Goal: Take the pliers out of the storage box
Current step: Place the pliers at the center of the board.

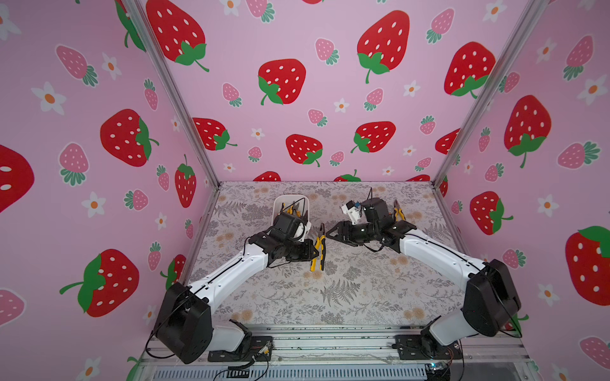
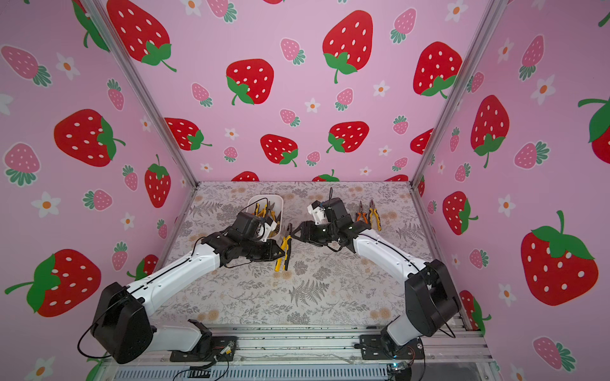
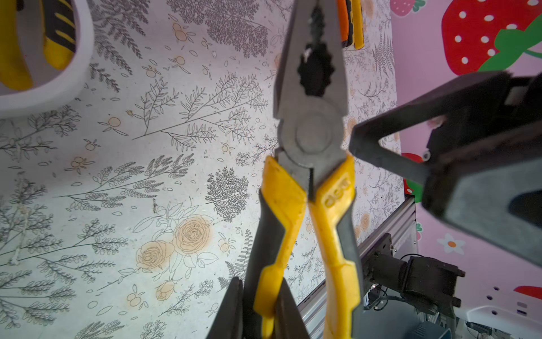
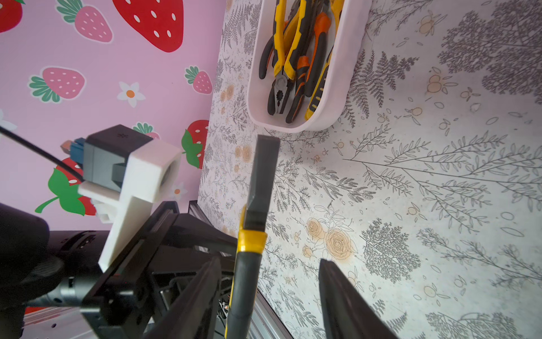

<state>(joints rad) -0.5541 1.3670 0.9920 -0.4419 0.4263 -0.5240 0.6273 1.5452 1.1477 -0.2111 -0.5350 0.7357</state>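
- Left wrist view: the left hand (image 3: 261,317) pinches one pair of yellow-and-black pliers (image 3: 311,141) by the handles, with its fingers pressed tight on a yellow sleeve and the dark metal jaws pointing away from the wrist.
- Both top views show the same grip, with the left hand (image 1: 316,255) holding the tool outside the box, over the surface (image 1: 330,297) between the two arms.
- Right wrist view: the right hand (image 4: 269,261) has its fingers spread, one on each side of the held pliers, which appear edge-on between them. Neither finger is clearly touching the tool.
- From the left wrist, one black finger (image 3: 381,146) of the right hand sits just beside the pliers' pivot.
- Behind the left arm, the white storage box (image 1: 290,197) rests on the floral-print surface.
- Inside the box, the remaining pliers (image 4: 293,73) lie piled together, with orange and yellow handles overlapping.
- Near the right arm, two more pliers (image 2: 368,215), one orange-handled and one yellow-handled, lie side by side on the surface, well apart from the box.
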